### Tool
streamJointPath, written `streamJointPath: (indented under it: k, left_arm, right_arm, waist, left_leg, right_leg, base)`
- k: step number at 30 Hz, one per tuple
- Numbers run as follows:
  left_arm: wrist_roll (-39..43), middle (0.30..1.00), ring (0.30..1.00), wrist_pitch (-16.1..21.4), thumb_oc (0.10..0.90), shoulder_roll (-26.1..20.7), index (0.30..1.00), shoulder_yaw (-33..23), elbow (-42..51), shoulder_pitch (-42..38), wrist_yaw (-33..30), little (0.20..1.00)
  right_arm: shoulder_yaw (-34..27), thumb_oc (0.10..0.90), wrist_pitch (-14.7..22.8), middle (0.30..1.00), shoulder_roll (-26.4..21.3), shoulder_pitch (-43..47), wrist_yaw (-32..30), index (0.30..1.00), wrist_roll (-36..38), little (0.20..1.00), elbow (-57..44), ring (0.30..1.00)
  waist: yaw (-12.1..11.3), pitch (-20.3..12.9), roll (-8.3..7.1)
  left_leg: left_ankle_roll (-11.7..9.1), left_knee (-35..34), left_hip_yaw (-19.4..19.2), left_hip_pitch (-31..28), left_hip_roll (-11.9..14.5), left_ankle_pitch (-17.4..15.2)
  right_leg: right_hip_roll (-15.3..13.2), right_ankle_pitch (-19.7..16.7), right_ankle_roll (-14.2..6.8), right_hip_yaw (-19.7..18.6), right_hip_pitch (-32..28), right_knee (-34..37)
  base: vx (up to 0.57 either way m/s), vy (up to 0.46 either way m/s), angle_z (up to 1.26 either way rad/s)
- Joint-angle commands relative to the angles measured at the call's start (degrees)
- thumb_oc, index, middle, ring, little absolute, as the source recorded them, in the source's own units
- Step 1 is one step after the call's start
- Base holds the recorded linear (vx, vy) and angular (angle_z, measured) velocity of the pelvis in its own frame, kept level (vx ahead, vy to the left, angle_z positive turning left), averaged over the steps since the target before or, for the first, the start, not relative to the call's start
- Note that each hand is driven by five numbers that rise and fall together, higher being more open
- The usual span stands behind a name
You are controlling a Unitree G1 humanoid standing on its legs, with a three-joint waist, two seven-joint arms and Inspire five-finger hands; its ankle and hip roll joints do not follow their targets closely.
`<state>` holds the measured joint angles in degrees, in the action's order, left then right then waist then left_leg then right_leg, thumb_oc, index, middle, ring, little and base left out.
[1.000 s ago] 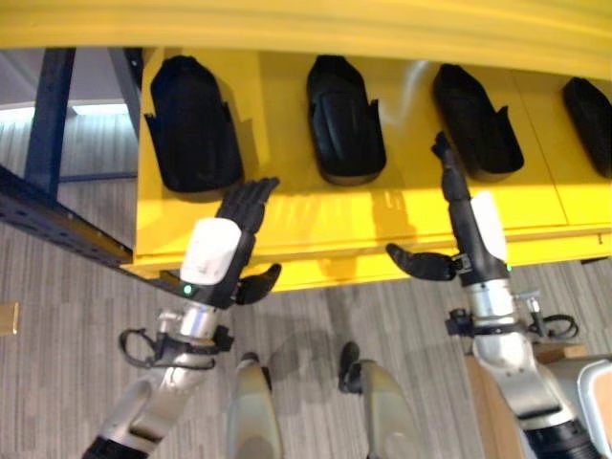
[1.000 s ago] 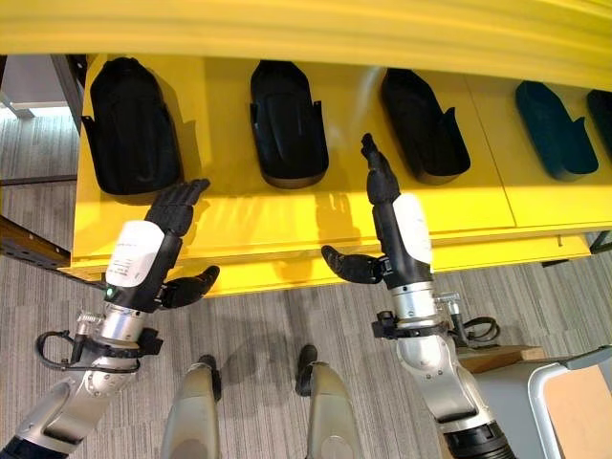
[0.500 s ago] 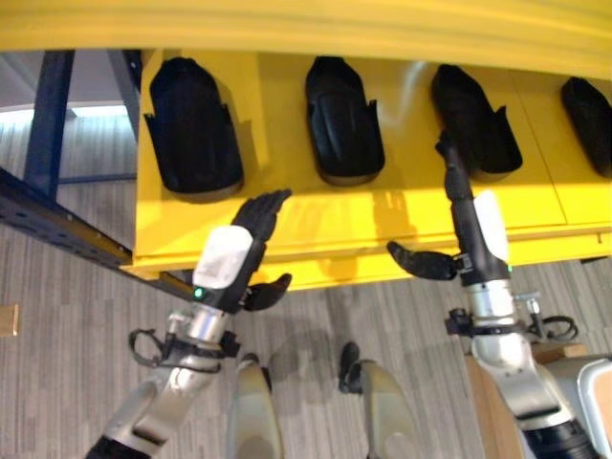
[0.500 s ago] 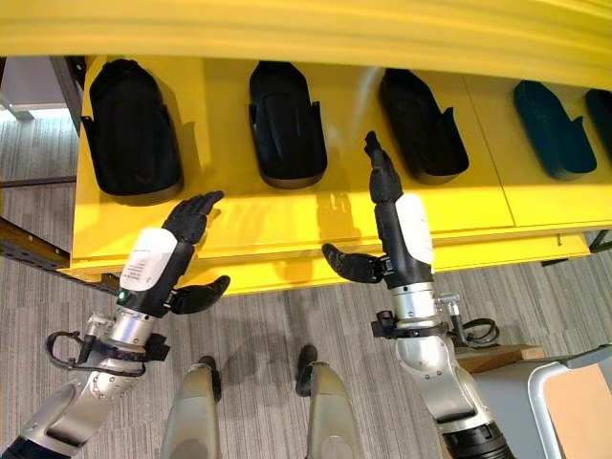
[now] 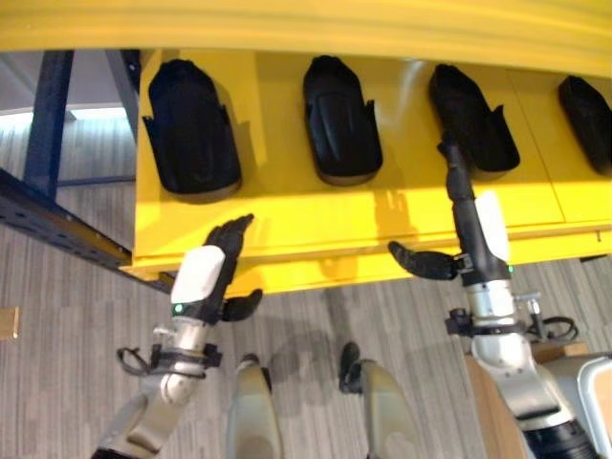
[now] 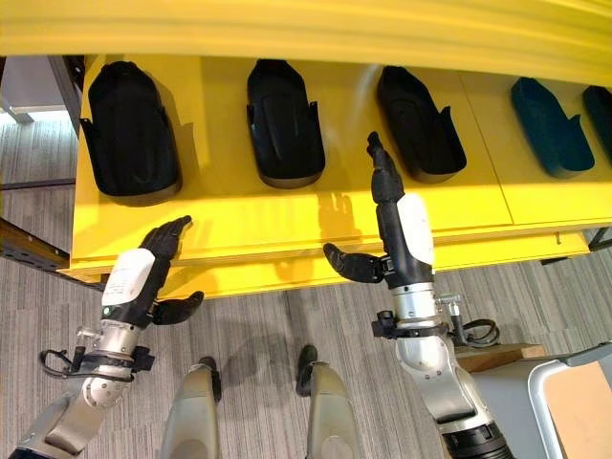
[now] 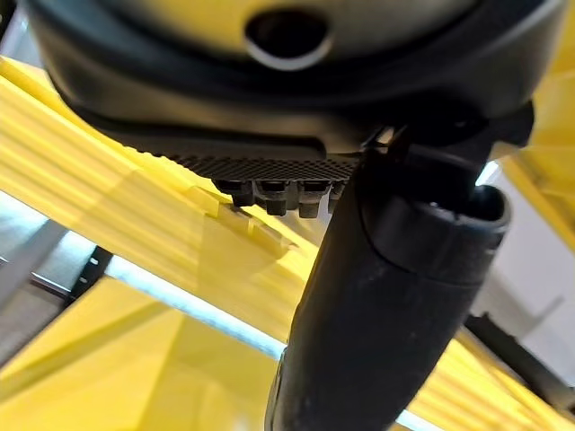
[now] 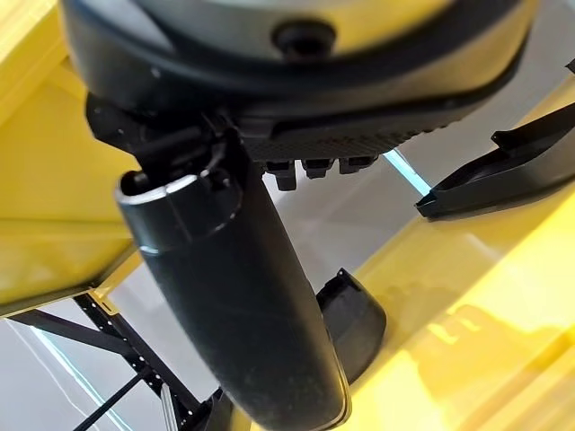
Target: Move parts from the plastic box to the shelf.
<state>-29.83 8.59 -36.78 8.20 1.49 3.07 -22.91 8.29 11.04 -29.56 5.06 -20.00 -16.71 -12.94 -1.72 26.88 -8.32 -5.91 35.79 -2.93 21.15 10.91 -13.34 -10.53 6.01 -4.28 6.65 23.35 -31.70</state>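
Several black moulded parts lie in a row on the yellow shelf (image 5: 316,206): one at the left (image 5: 191,124), one in the middle (image 5: 339,120), a third (image 5: 473,115) and a fourth (image 5: 588,110) at the right edge. My left hand (image 5: 206,273) hangs open and empty at the shelf's front edge, below the left part. My right hand (image 5: 475,225) is open over the shelf front, and its straight fingers reach up to the near end of the third part. Past my right thumb (image 8: 243,296) in the right wrist view, two black parts (image 8: 503,171) rest on yellow.
A higher yellow shelf board (image 5: 306,24) overhangs the row of parts. A dark blue rack frame (image 5: 48,124) stands at the left. A brown wooden surface (image 5: 497,402) and a grey frame (image 6: 564,382) sit at the lower right. Grey carpet floor lies below the shelf.
My left hand has dropped and drawn back from the shelf surface to its front edge, shifting left. My right hand has stayed almost still by the third part.
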Motion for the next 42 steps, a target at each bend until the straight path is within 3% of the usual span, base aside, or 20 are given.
streamJointPath:
  k: [1, 15, 42]
  left_arm:
    - [-0.1, 1.000, 1.000, 0.4, 0.900, 0.1, 1.000, -1.9, 5.3, -1.5, -4.6, 1.000]
    - [0.0, 1.000, 1.000, -2.7, 0.900, 3.4, 1.000, -1.7, -2.3, -5.3, -5.6, 1.000]
    - [0.4, 1.000, 1.000, -4.6, 0.900, 4.6, 1.000, -4.8, -5.8, -5.1, -7.7, 1.000]
  right_arm:
    - [-3.8, 0.900, 3.3, 1.000, -0.7, 4.8, -2.9, 1.000, 2.1, 1.000, -4.3, 1.000]
    - [-3.4, 0.900, 2.9, 1.000, -0.2, 5.8, -2.0, 1.000, 2.7, 1.000, -3.4, 1.000]
    - [-3.5, 0.900, 2.9, 1.000, -0.1, 5.3, -1.3, 1.000, 3.2, 1.000, -3.0, 1.000]
  waist:
    - [0.1, -3.3, 0.15]
    - [0.6, -4.0, -0.26]
    - [0.7, -4.2, -0.37]
  left_leg:
    - [-0.4, -2.8, 0.4, -2.2, 1.2, 1.5]
    - [-0.8, -2.5, 0.6, -2.1, 1.4, 1.4]
    - [-0.7, -1.8, 0.4, -1.6, 1.6, 1.2]
  right_leg:
    - [-3.0, -4.3, -2.4, -1.0, -1.8, 2.0]
    - [-2.6, -3.5, -1.9, -1.2, -1.5, 0.9]
    - [-2.6, -3.6, -1.9, -1.4, -1.2, 0.8]
  base:
    - [0.00, 0.000, 0.00]
    - [0.00, 0.000, 0.00]
    - [0.00, 0.000, -0.01]
